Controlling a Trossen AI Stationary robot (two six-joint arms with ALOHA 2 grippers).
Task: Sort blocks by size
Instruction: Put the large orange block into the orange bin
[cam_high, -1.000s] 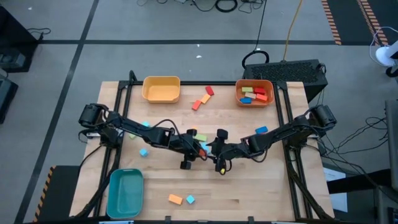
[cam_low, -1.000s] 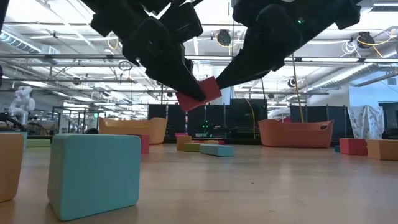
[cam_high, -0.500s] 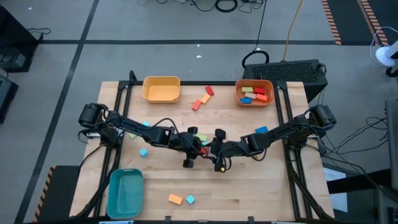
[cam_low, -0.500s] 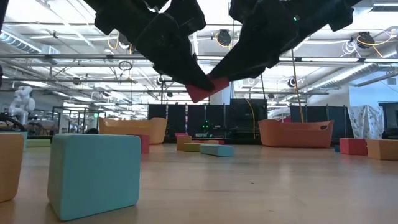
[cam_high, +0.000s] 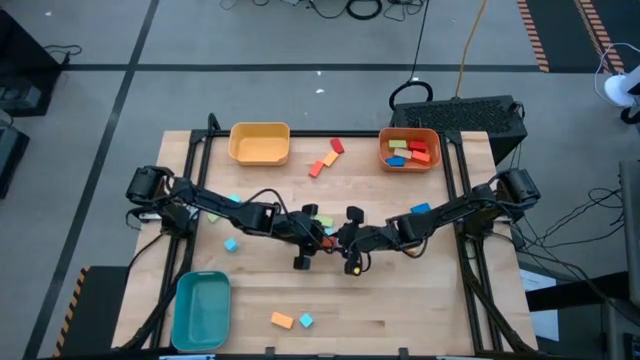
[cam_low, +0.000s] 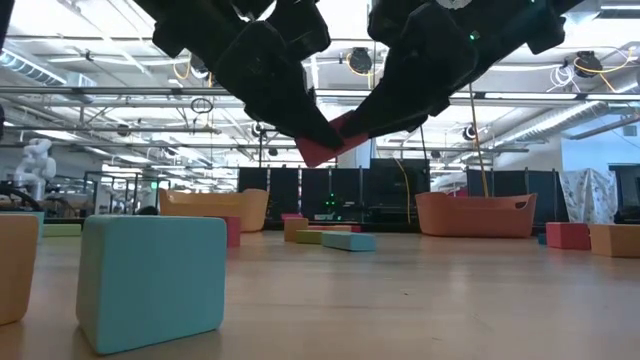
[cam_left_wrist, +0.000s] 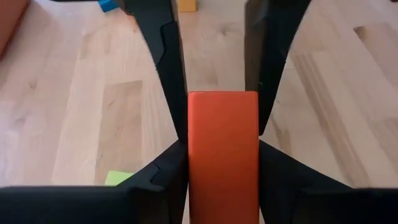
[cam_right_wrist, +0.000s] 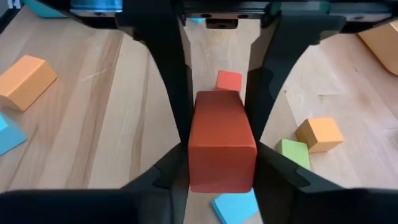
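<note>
- Met at the middle of the table (cam_high: 400, 300), raised above the wood: left gripper (cam_high: 322, 238) and right gripper (cam_high: 345, 240), tip to tip.
- Clamped by the left gripper between its 2 fingers (cam_left_wrist: 168, 93): a red block (cam_low: 322, 144), seen in the left wrist view as a long bar running out past the fingertips.
- Closed on the other end of the same red block from the opposite side: the right gripper, with a dark finger pressed against each flank in the right wrist view.
- Hung in the air between the 2 grippers in the low view, tilted, well above the table.
- Lay on the wood under and just beyond the grippers: a green block (cam_right_wrist: 293, 154), a small orange block (cam_right_wrist: 318, 134), a light blue block (cam_right_wrist: 236, 207) and a small red cube (cam_right_wrist: 229, 80).
- Lay farther from the right gripper, toward the table edge: another orange block (cam_right_wrist: 25, 81).
- Stood well behind the grippers at the far edge: a yellow bin (cam_high: 260, 143) on the left arm's side and an orange bin (cam_high: 409, 150) on the right arm's side, the second 1 holding several blocks.
- Stood near the front on the left arm's side: a teal bin (cam_high: 201, 310).
- Lay between the far bins: 3 red and orange blocks (cam_high: 324, 160).
- Lay in front of the grippers, near the front edge: 1 orange block and 1 light blue cube (cam_high: 306, 320) side by side.
</note>
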